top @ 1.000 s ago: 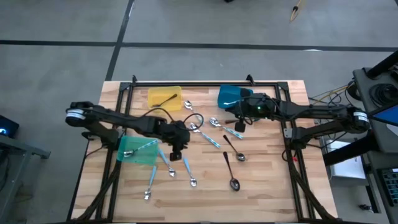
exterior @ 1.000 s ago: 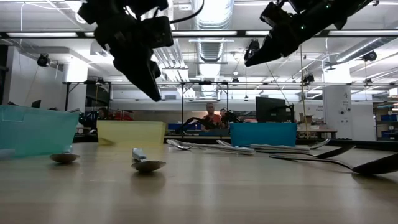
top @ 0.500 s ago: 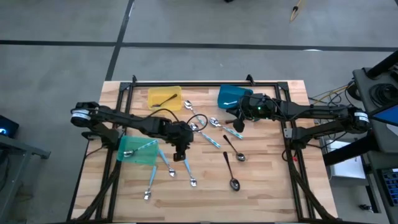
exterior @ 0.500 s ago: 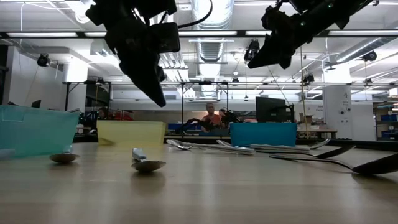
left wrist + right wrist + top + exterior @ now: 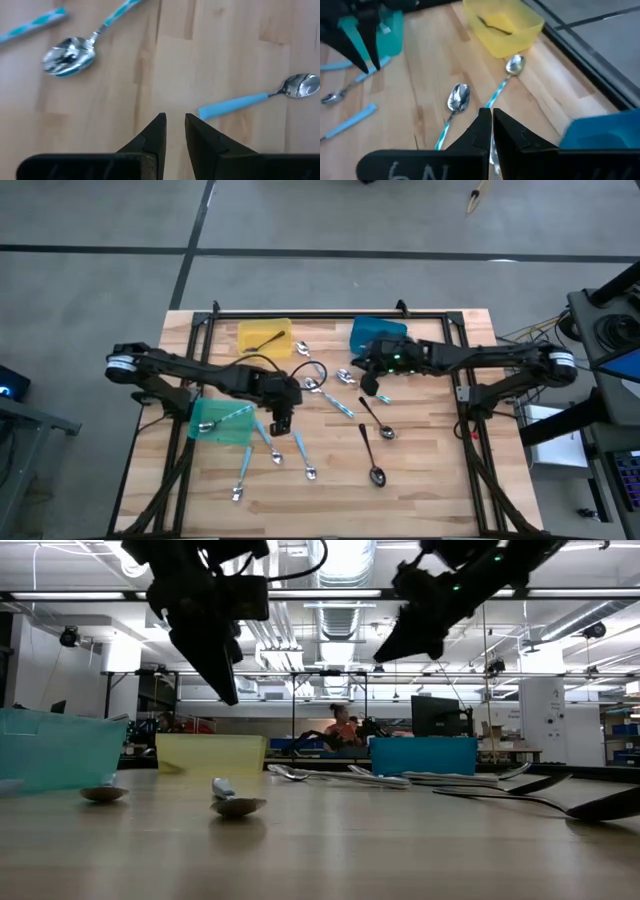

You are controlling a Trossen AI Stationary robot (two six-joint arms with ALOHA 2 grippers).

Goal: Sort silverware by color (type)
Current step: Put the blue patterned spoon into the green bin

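Silverware lies scattered on the wooden table [image 5: 430,470]: blue-handled spoons [image 5: 300,448], dark spoons [image 5: 369,452] and silver ones [image 5: 303,351]. My left gripper [image 5: 279,423] hangs above the table beside the green bin [image 5: 222,430], pointing steeply down. Its fingers stand a narrow gap apart with nothing between them [image 5: 173,119], and a blue-handled spoon [image 5: 250,99] lies on the wood just past them. My right gripper [image 5: 367,388] hovers shut and empty [image 5: 491,114] over two striped-handled spoons [image 5: 459,97] near the blue bin [image 5: 378,335].
The yellow bin [image 5: 265,337] at the far side holds one dark utensil. The green bin holds a blue-handled spoon [image 5: 215,420]. A black frame [image 5: 330,313] runs round the table's far edge and sides. Bare wood lies along the near edge.
My right gripper has moved toward the table's left edge, away from the blue bin, and has rolled about its own axis, staying shut. My left gripper swung slightly toward the right edge and came back toward the green bin. No silverware has moved.
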